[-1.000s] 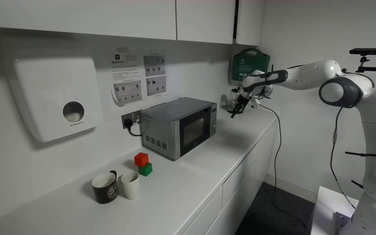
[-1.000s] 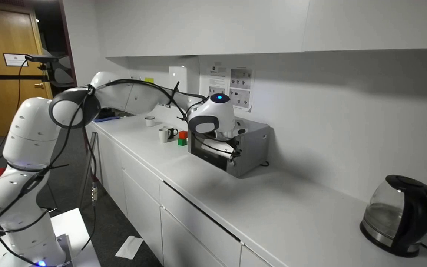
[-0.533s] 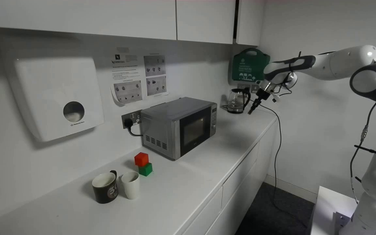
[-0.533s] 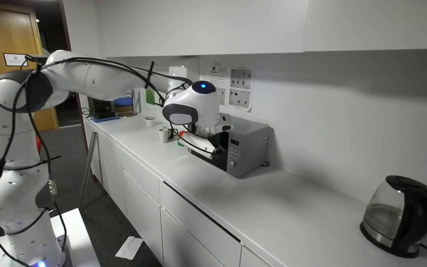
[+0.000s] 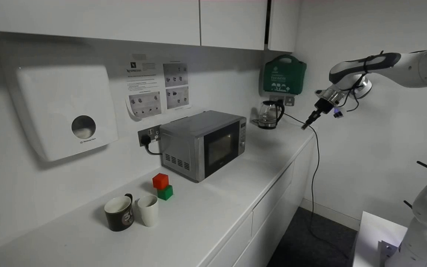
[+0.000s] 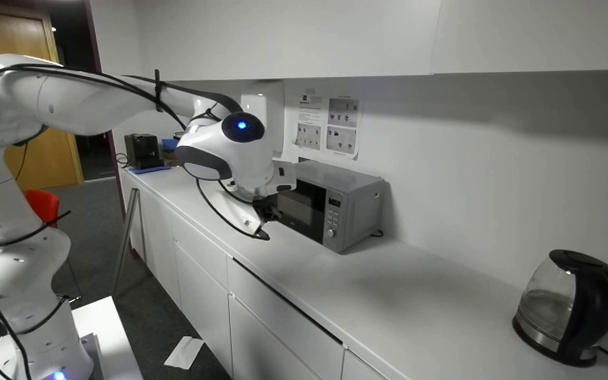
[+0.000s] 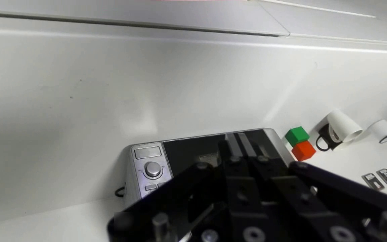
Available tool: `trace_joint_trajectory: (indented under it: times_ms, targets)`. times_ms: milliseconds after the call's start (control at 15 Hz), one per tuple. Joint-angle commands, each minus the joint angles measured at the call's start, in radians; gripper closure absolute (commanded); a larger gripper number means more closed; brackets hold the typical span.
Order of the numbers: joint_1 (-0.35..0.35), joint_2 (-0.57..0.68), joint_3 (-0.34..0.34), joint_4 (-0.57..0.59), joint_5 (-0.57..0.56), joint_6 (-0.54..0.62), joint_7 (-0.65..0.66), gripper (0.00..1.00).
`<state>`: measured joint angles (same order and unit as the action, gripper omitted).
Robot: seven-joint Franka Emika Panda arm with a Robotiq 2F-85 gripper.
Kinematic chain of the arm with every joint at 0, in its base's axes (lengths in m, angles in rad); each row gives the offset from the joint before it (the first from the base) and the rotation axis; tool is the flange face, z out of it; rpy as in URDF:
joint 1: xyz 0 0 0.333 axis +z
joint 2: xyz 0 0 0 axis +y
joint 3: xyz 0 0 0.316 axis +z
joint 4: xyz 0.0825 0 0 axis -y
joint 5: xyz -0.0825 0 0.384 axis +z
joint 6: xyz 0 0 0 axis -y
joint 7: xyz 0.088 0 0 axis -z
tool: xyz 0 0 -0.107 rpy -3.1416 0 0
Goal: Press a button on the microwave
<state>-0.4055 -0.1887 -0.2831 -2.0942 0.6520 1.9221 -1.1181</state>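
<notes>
The grey-silver microwave (image 5: 184,148) stands on the counter against the wall, and it also shows in an exterior view (image 6: 359,208). Its control strip has a dark display (image 6: 334,202), small buttons (image 6: 332,217) and a round knob (image 6: 331,232). My gripper (image 5: 304,127) is in the air, apart from the microwave, out over the counter's front side. In the wrist view, which stands upside down, the gripper (image 7: 236,137) has its fingers close together with nothing between them. They cover part of the dark door. The knob (image 7: 153,169) shows left of them; most buttons are hidden.
A red block (image 5: 161,181) sits on a green block (image 5: 165,192) beside the microwave, near a white cup (image 5: 149,211) and a dark mug (image 5: 119,215). A glass kettle (image 6: 562,311) stands farther along the counter. Cabinets (image 5: 106,18) hang above.
My arm has drawn back from the microwave, away from the counter wall towards the robot's base. The control strip and door are uncovered in an exterior view. The microwave has not moved.
</notes>
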Motion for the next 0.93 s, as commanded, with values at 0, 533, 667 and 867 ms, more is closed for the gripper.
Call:
trace_joint_trajectory:
  times_ms: [0, 533, 667, 867]
  targets:
    - [0.043, -0.118, -0.07, -0.115, 0.035, 0.0, -0.037, 1.0]
    - [0.085, -0.127, -0.113, -0.113, 0.001, 0.003, 0.002, 0.99]
    - [0.089, -0.128, -0.116, -0.113, 0.002, 0.003, 0.002, 0.99]
    - [0.09, -0.128, -0.117, -0.113, 0.003, 0.003, 0.001, 0.99]
